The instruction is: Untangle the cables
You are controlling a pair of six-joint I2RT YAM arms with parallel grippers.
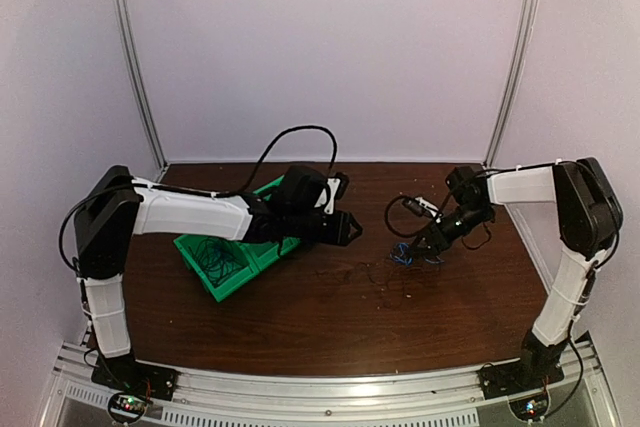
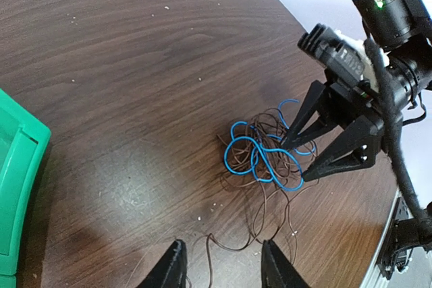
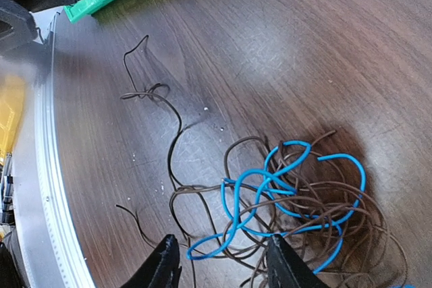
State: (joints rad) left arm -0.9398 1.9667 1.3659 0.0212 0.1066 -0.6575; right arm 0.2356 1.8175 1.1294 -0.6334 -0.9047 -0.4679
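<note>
Zero wires pulled free yet, I'd say: the cables (image 2: pixel 260 154) sit in one blue-and-brown knot right of centre on the tabletop (image 2: pixel 135 65). Right hand (image 2: pixel 294 162) is open, tips at the knot; left hand (image 2: pixel 221 251) open too, empty.

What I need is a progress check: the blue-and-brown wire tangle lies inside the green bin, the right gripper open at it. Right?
One thing is wrong: the wire tangle lies on the bare table, apart from the green bin, as the left wrist view shows. The right gripper is open at it, as you said.
</note>
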